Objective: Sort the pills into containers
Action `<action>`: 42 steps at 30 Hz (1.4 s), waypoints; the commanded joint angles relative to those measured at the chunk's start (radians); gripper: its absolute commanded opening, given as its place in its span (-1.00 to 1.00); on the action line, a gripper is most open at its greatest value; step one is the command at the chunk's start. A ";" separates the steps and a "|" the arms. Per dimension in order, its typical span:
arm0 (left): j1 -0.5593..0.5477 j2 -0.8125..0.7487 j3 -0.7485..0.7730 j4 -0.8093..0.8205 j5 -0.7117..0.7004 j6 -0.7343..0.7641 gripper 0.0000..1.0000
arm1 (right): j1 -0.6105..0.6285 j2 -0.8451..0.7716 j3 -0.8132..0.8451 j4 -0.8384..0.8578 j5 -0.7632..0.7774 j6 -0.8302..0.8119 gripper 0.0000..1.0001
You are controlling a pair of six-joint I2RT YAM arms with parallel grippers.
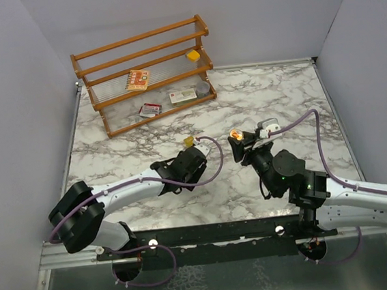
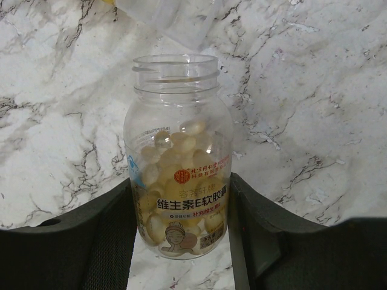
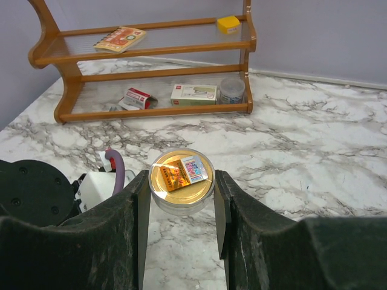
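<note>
Two claws, each pinched tight: my left claw (image 2: pixel 181 202) hugs a pill bottle (image 2: pixel 179 109) with no cap, my right claw (image 3: pixel 181 187) hugs the round jar (image 3: pixel 181 175), lid on; the yellow box (image 3: pixel 228 24) sits far off on the wooden rack (image 3: pixel 145 112). If I tip the bottle, pills (image 2: pixel 181 145) could spill across the table (image 3: pixel 314 139), or my near claws could bump. Rack and walls (image 1: pixel 11 101) are well apart from me, so I have room.
</note>
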 commanded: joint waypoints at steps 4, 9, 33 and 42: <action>0.078 0.015 0.051 -0.001 0.072 0.064 -1.00 | 0.000 -0.007 -0.017 -0.057 -0.013 0.069 -0.98; 0.154 0.047 0.125 -0.053 0.170 0.117 -1.00 | -0.001 -0.009 -0.025 -0.054 -0.020 0.078 -0.98; 0.210 0.181 0.234 -0.186 0.305 0.246 -1.00 | -0.002 -0.022 -0.051 -0.045 -0.001 0.111 -0.98; 0.209 0.210 0.251 -0.218 0.330 0.258 -1.00 | 0.000 -0.017 -0.049 -0.058 0.003 0.122 -0.98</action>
